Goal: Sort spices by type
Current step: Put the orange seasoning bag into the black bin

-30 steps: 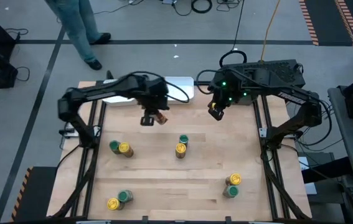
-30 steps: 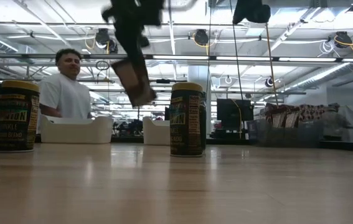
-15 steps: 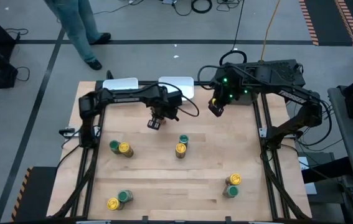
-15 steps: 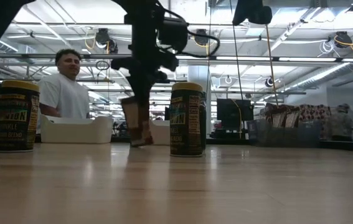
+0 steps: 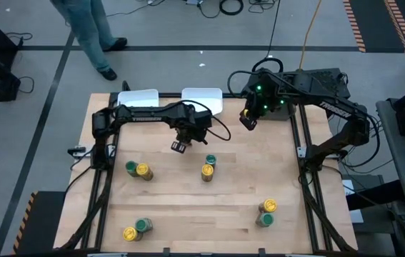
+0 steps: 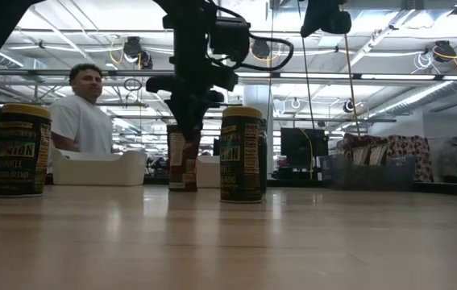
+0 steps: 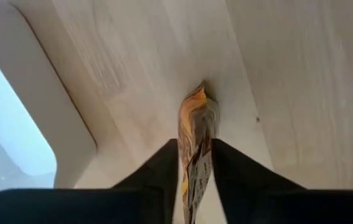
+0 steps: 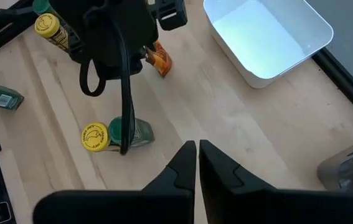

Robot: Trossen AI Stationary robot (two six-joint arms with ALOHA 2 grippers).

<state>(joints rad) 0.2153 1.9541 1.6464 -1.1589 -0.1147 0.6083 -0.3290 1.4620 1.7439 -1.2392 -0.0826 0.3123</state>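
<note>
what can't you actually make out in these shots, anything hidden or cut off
- Packet between the left gripper's fingers: its lower end is cut off by the left wrist view's edge; in the high view the gripper covers it.
- Packet print: too blurred to read in the low view.
- Green-lidded jar at table centre: partly behind a cable in the right wrist view.
- Trays' contents: the low view shows only their walls.

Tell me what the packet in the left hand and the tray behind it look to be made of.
The spice packet looks like thin printed foil or plastic film: creased, slightly glossy, pinched to a pointed end. The white tray looks like smooth moulded plastic, judging by its rounded corners and even sheen.
</note>
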